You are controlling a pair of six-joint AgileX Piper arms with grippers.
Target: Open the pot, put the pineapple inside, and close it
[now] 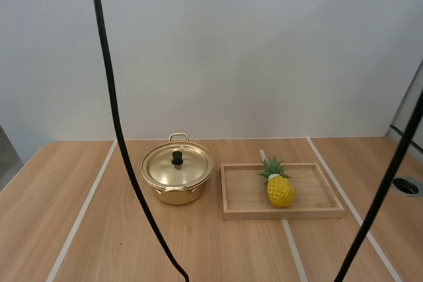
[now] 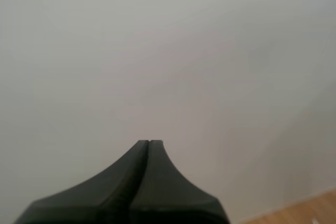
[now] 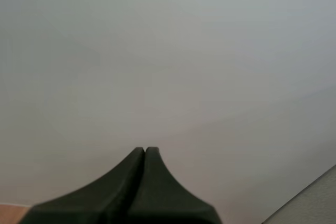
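A gold pot (image 1: 176,188) stands on the wooden table, its lid (image 1: 177,166) on, with a black knob (image 1: 177,158) in the middle. To its right lies a wooden tray (image 1: 246,193) holding a yellow pineapple (image 1: 280,189) with green leaves pointing toward the back. My left gripper (image 2: 149,142) is shut on nothing, its fingers together as one dark wedge facing a plain grey wall. My right gripper (image 3: 145,149) is likewise shut on nothing and faces the same wall.
The table (image 1: 99,242) has pale stripes running front to back. A round grey grommet (image 1: 406,186) sits near the table's right edge. A grey wall rises behind the table.
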